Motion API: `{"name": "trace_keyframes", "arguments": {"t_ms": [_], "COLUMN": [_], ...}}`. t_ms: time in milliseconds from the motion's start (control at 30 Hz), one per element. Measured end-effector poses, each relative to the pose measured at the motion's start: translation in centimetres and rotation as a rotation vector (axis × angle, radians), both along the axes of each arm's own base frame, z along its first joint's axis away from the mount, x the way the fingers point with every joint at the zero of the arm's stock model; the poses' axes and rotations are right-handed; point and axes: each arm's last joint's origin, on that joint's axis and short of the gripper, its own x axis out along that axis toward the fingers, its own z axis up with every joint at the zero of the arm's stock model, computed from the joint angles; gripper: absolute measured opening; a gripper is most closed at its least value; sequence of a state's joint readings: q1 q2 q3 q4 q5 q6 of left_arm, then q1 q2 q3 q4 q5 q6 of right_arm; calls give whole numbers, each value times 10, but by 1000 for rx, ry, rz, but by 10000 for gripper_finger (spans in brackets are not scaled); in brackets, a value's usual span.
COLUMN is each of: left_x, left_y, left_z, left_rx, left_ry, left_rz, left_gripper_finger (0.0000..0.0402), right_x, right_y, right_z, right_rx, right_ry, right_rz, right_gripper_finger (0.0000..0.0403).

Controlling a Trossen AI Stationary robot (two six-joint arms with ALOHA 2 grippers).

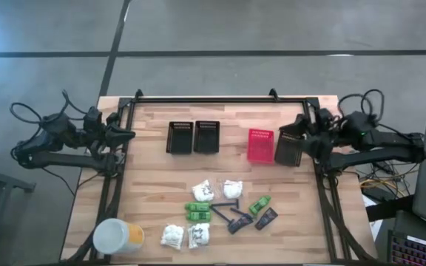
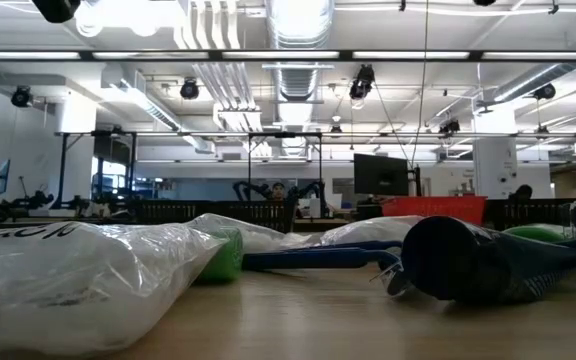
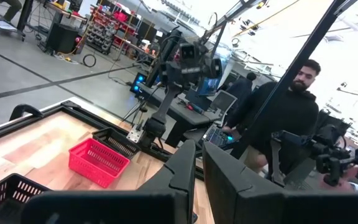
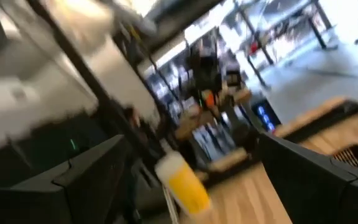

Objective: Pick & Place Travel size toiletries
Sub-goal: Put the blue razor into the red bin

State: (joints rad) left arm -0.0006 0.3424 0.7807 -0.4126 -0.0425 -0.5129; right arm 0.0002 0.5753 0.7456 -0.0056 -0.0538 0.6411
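Pale wooden planking forms the table (image 1: 154, 174), on which the travel size toiletries (image 1: 217, 210) are gathered toward the middle of the near edge. Among them, white crinkly packets (image 1: 203, 191), bright green packs (image 1: 197, 212), thin dark razors (image 1: 226, 202) and two dark blue tubes are seen lying close together, some touching. None of them is held.

Two black baskets (image 1: 192, 137) are placed side by side toward the far edge, left of centre. A red basket (image 1: 259, 145) is set to their right, with a further black basket (image 1: 288, 148) just beside it.

A white-and-yellow round tub (image 1: 117, 237) is found at the near left corner.

The left gripper (image 1: 128, 134) is parked at the table's left edge toward the far side, its fingers (image 3: 219, 180) drawn almost together on nothing. The right gripper (image 1: 285, 134) is held at the right edge over the black basket there, its jaws spread wide and empty.

A person in a dark top (image 3: 288, 112) is seen beyond the table in the left wrist view.
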Motion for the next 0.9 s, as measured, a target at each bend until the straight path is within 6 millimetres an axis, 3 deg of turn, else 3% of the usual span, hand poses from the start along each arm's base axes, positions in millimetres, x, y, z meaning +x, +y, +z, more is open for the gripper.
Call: {"name": "trace_keyframes", "arguments": {"t_ms": [133,267,367,667,900], "left_x": [0,0,0,0,0], "left_y": [0,0,0,0,0], "left_z": [0,0,0,0,0], "left_rx": [0,0,0,0,0], "left_ry": [0,0,0,0,0], "left_rz": [0,0,0,0,0], "left_gripper_finger": [35,35,35,35,35], "right_x": [10,25,39,95,131], "right_y": [1,8,8,11,17], "right_z": [-8,-39,-60,-90,-132], "right_rx": [52,181,284,493,564], "right_ry": [91,415,608,763,944], "right_rz": [59,256,254,212,278], "right_gripper_finger": [364,364,364,364,364]}}
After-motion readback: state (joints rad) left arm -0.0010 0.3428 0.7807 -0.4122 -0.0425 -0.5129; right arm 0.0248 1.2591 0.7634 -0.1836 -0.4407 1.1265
